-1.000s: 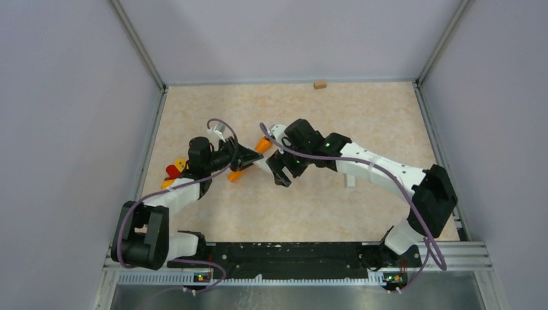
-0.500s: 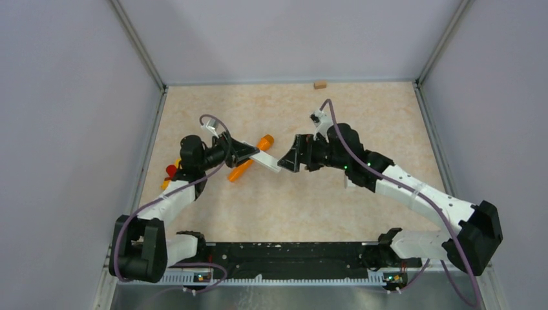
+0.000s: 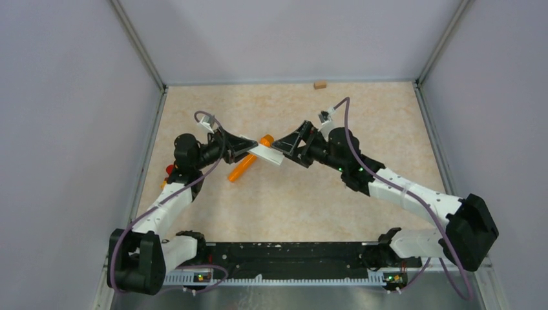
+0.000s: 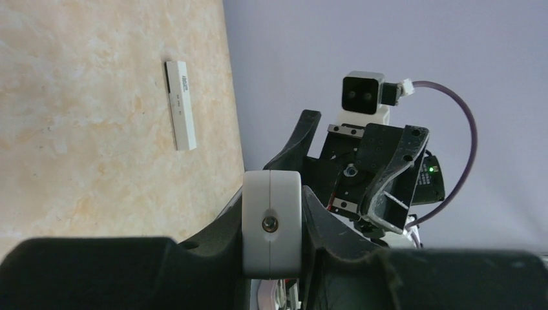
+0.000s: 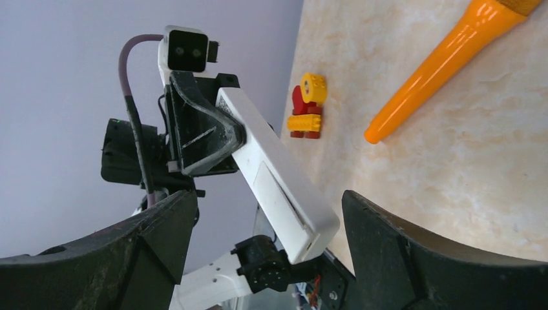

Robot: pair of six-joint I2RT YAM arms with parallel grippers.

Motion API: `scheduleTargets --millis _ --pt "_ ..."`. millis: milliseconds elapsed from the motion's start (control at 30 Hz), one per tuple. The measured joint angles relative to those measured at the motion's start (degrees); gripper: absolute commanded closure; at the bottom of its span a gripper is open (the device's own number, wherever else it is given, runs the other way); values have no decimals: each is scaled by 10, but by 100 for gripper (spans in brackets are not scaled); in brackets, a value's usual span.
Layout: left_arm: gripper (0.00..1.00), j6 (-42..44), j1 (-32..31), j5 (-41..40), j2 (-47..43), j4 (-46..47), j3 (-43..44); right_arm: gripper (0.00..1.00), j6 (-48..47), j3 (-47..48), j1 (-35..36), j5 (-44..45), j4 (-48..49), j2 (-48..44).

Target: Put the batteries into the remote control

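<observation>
The white remote control [image 3: 266, 154] hangs in the air above the table's middle, and my left gripper [image 3: 249, 147] is shut on its left end. In the left wrist view its end face [image 4: 271, 223] sits clamped between the two dark fingers. My right gripper [image 3: 284, 143] faces the remote's free end from the right. It is open, with the remote's tip [image 5: 278, 174] lying between its spread fingers and touching neither. No batteries are in view.
An orange torch-like tube [image 3: 244, 166] lies on the table under the remote. Red and yellow toy bricks [image 3: 169, 170] sit by the left wall. A small tan block [image 3: 319, 84] rests at the back edge. A flat white strip [image 4: 180, 106] lies on the table.
The right arm has risen and turned so its open gripper faces the remote's end. The left arm has lifted the remote and drawn it slightly back.
</observation>
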Motion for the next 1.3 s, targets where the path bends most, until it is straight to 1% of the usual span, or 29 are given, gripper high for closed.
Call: scheduleTargets --millis 100,300,533,767,933,1233,1300 --pt "100 -19 0 0 -2 1 3 24 31 -8 0 -16 42 20" --pt "100 -50 0 0 -2 3 5 39 65 -29 1 -26 89 24" --pt "100 -80 2 5 -5 18 14 47 76 -34 1 -45 133 31" --pt "100 -108 2 15 -5 41 23 66 73 -35 1 -57 156 31" --pt "100 -121 2 19 -5 55 24 70 74 -37 1 -58 169 31" --pt "100 -125 3 27 -4 59 25 72 81 -53 1 -63 197 28" --pt "100 -130 4 30 -3 63 26 75 80 -57 1 -64 200 24"
